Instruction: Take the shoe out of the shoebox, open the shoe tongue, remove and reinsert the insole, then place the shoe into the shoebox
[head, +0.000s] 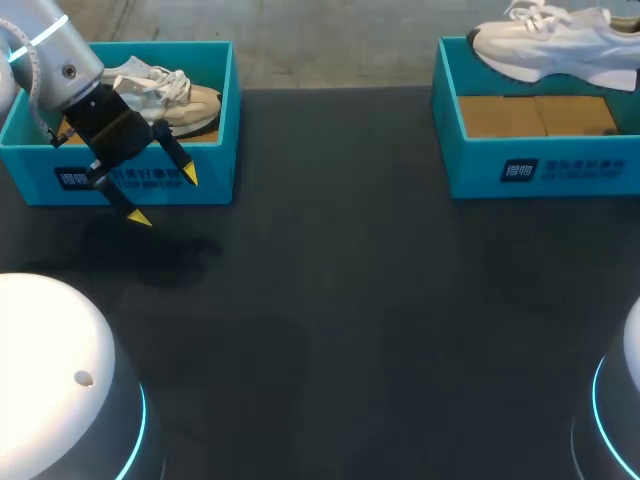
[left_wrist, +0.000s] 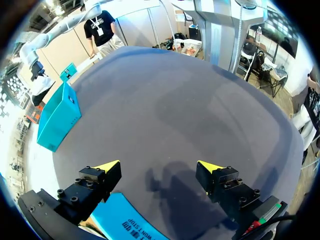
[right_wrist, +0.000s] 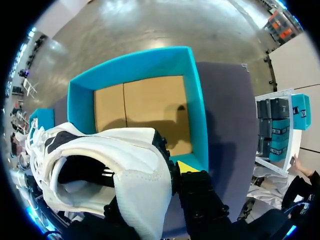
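As the white sneaker (head: 550, 45) hangs clear above the right shoebox (head: 530, 165), which shows a bare floor beneath it, the take-out step is judged done or nearly so. The right gripper (right_wrist: 167, 175) is clamped on the heel end, one yellow tip outside the collar and the other hidden, leaving mouth and tongue reachable. The left gripper (head: 165, 198) hovers spread wide and empty at the front wall of the left shoebox (head: 210, 170), where a second sneaker (head: 165, 95) lies, well apart from the work
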